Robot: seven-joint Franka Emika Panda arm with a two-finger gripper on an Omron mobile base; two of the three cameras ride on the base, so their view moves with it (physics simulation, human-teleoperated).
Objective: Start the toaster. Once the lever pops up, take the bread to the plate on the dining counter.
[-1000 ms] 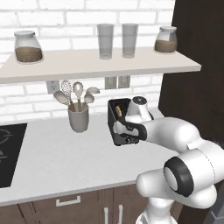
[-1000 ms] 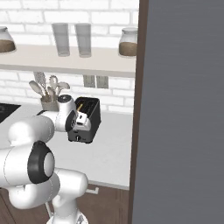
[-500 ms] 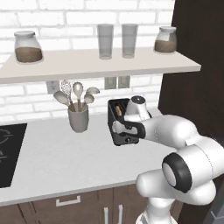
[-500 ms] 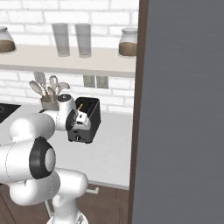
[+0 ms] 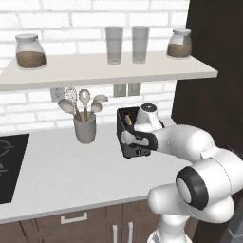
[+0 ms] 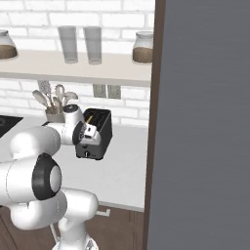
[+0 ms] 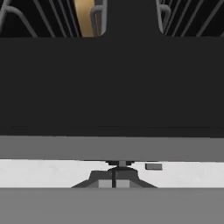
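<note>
Hand view, lowest in the frame, shows the gripper (image 7: 116, 181) with its two dark tips pressed together, nothing between them; they sit at the bottom centre against the white worktop (image 7: 43, 173), right below the broad dark face of the toaster (image 7: 112, 83), which spans the middle of the frame; at the top edge the slot wires appear, and a golden-brown strip of the bread (image 7: 85, 17) stands in the upper-left slot.

Left base view puts the white arm rising from the lower right, its hand bent down over the front of the toaster (image 5: 127, 128) at centre frame; the bread (image 5: 129, 119) shows as a thin tan sliver in a slot; the lever cannot be made out, hidden or too small behind the hand; just left of the toaster stands a grey utensil crock (image 5: 85, 129) with spoons; a black cooktop (image 5: 9, 166) lies at the left edge; farther back, a shelf (image 5: 104, 71) along the brick wall carries two jars and two glasses.

Right base view has the toaster (image 6: 100, 132) left of centre, the hand against its near face.
</note>
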